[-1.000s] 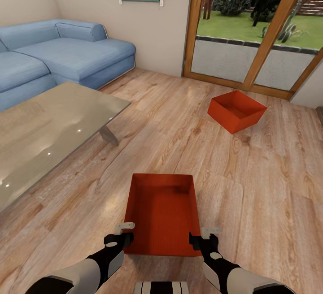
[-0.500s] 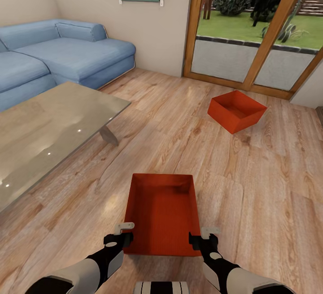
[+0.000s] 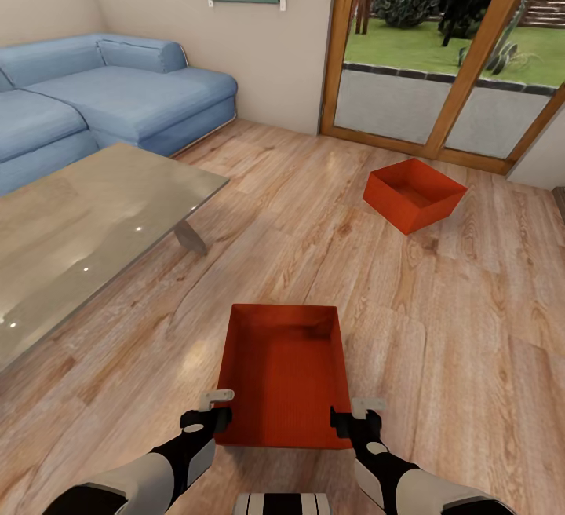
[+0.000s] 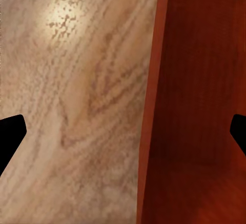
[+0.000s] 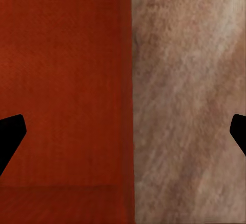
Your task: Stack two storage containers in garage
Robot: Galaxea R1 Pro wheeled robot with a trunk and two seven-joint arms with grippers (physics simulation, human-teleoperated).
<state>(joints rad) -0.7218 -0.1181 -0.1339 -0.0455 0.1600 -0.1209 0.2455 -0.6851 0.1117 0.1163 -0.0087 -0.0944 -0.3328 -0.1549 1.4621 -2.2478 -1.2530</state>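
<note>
Sofa, blue, runs off the head view's edge far to the left of the near storage container; a glass coffee table, also cut by that edge, stands between sofa and container on the light wood plank floor; the container sits on the planks straight before the robot, open side up, its near wall partly hidden behind both arms; the left gripper stands at the container's near left corner, fingers spread, straddling the left wall, as the left wrist view shows 1 dark fingertip over the planks outside the container and the other over its orange-red inside, each tip cut by the frame, with neither seen touching the wall; the right gripper mirrors it at the near right corner, spread across the right wall, 1 tip over the container's inside and 1 over the floor; up and right of the near container, well apart, the 2nd storage container rests askew before the wood-framed glass doors, whose tops are cut off.
</note>
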